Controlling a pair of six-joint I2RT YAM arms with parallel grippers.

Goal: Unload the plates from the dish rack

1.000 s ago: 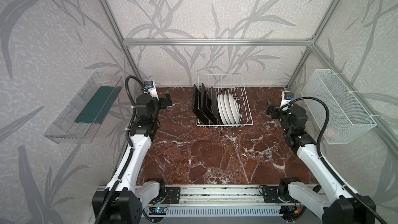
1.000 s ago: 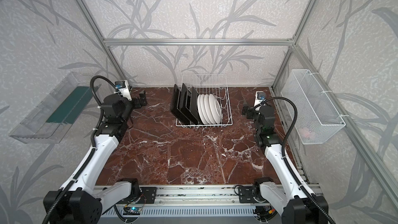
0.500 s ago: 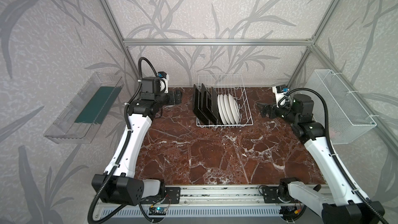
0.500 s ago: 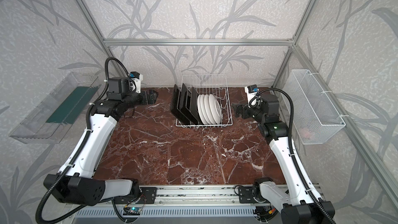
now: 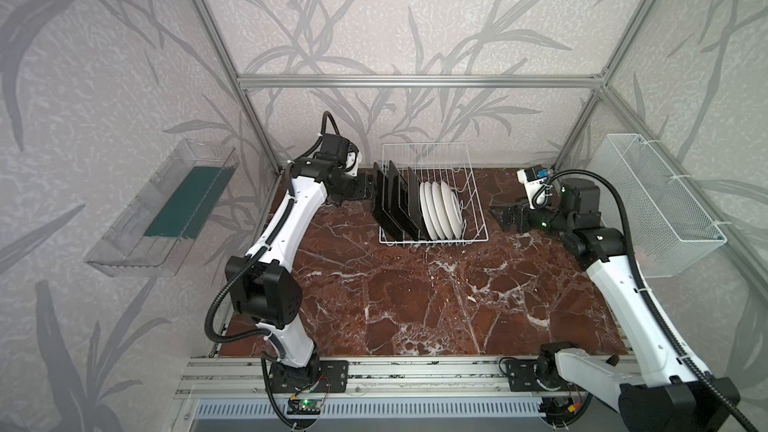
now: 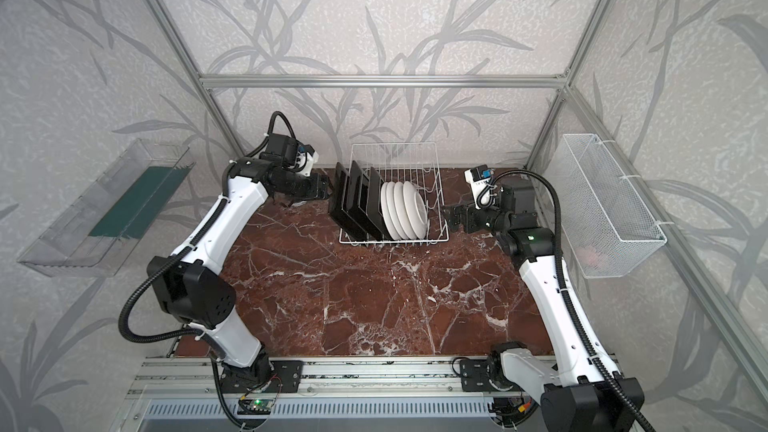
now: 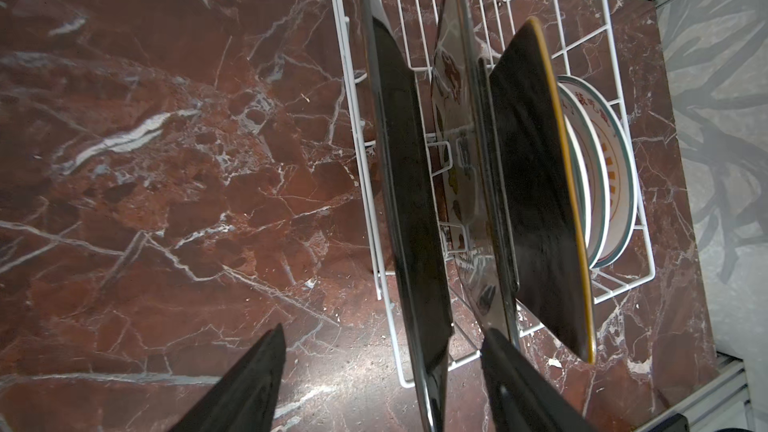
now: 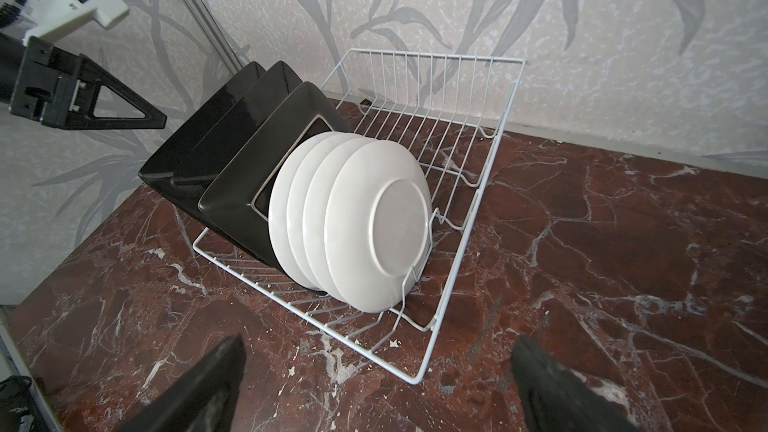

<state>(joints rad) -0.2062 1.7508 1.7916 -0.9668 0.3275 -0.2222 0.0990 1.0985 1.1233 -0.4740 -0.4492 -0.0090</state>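
Left gripper point(image 7: 382, 330): jaws apart, straddling the outermost square plate point(image 7: 399, 184) edge.
Right gripper point(image 8: 380, 340): spread wide, empty; round plates point(image 8: 374, 226) in dish rack point(image 8: 440, 126) ahead.

Counter front: the counter point(image 5: 415, 305) lies open between the two arms, from the dish rack point(image 5: 432, 241) to the near rail point(image 5: 415, 367).
Rack's left flank: taken by the left gripper point(image 5: 368, 192), jaws parted; in the left wrist view the edge of the outermost of the square plates point(image 5: 392, 205) runs between them.
Square-plate slots: narrow, with wire prongs point(image 7: 440, 155) inside.
Middle of rack: the round plates point(image 5: 442, 211) stand packed and overlapping; only the rims and the last plate's back are exposed.
Rack's right part: bare wires; its raised side stands before the right gripper point(image 5: 498, 214), jaws spread wide over the counter nearby.
Behind rack: the back wall point(image 5: 415, 118) stands close.
Side walls: a clear tray point(image 5: 162, 218) and a mesh basket point(image 5: 656, 209) jut inward.
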